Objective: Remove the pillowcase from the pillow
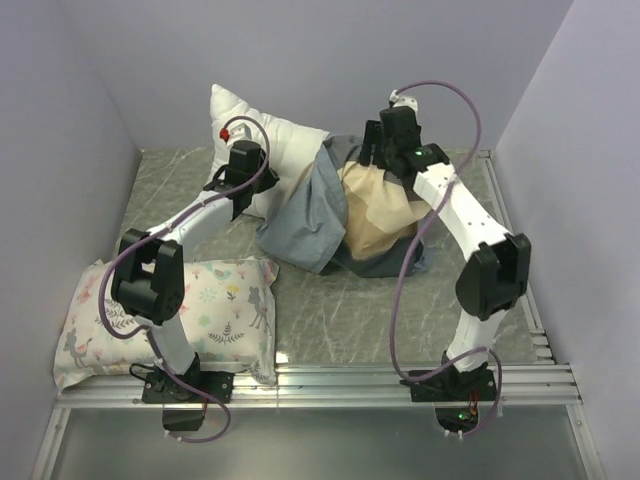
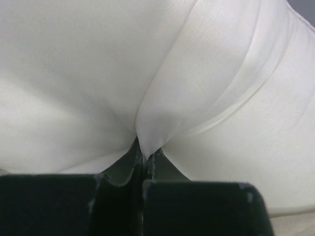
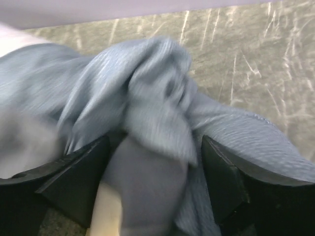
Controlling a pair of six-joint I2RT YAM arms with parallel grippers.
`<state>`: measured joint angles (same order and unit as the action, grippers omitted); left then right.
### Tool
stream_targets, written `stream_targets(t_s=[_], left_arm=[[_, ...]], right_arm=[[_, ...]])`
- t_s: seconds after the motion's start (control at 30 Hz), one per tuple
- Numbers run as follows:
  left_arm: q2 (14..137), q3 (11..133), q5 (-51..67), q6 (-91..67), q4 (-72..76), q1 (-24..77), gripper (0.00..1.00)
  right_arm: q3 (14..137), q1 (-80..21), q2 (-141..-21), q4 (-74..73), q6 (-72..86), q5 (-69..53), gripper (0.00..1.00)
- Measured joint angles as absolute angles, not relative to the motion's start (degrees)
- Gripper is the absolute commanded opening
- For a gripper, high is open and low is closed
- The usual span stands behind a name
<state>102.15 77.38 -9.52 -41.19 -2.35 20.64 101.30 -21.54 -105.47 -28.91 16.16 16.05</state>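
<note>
The left gripper (image 2: 145, 156) was pressed together, pinching a fold of the pillow (image 1: 268, 132) at ten o'clock. The pillowcase (image 1: 312, 215) lay bunched toward four o'clock from it, nearer the right gripper (image 3: 155, 152), whose jaws were spread around a loose fold.

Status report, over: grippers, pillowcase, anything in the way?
Left gripper shut, pinching the pillow. Right gripper open, pillowcase folds between its fingers. Pillowcase bunched over pillow's right end, not off. Floral pillow lies under left arm, apart.
</note>
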Motion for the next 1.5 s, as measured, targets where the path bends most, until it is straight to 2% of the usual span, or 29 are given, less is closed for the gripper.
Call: stream_targets(t_s=[0.33, 0.53, 0.7, 0.83, 0.9, 0.93, 0.97, 1.0, 1.03, 1.07, 1.5], left_arm=[[101.1, 79.2, -10.3, -40.8, -6.0, 20.7, 0.0], [99.7, 79.2, -10.4, -40.1, -8.3, 21.1, 0.0], [99.2, 79.2, -10.4, -39.7, -9.1, 21.5, 0.0], [98.7, 79.2, -10.5, -39.6, -10.0, 22.1, 0.0], [98.3, 79.2, -10.5, -39.5, -10.7, 22.3, 0.0], [98.1, 79.2, -10.6, -39.4, -11.0, 22.4, 0.0], [98.0, 79.2, -10.7, -39.1, -11.5, 22.5, 0.0], [97.8, 79.2, -11.0, -38.7, -11.8, 22.5, 0.0], [97.5, 79.2, -11.1, -38.4, -12.1, 22.5, 0.0], [97.3, 79.3, -11.1, -38.2, -12.5, 22.5, 0.0], [94.4, 81.3, -3.9, -37.3, -17.5, 15.9, 0.0]], right_arm=[[96.9, -23.2, -83.9, -33.6, 15.5, 17.4, 0.88], [80.9, -28.5, -71.4, -29.9, 17.1, 20.4, 0.88], [65.1, -37.6, -73.1, -26.7, 20.3, 22.9, 0.89], [59.4, -40.0, -79.7, -26.5, 22.9, 24.4, 0.87], [59.4, -40.0, -82.4, -25.8, 23.6, 26.7, 0.79], [59.6, -40.0, -83.1, -25.8, 23.7, 27.8, 0.7], [60.0, -39.9, -83.7, -25.8, 23.7, 29.3, 0.57], [60.4, -39.7, -84.1, -25.8, 23.5, 30.8, 0.2], [60.9, -39.4, -84.1, -25.9, 23.3, 31.9, 0.07], [61.4, -38.8, -84.0, -25.9, 23.8, 32.6, 0.0], [62.4, -19.9, -66.5, -28.0, 22.6, 28.3, 0.0]])
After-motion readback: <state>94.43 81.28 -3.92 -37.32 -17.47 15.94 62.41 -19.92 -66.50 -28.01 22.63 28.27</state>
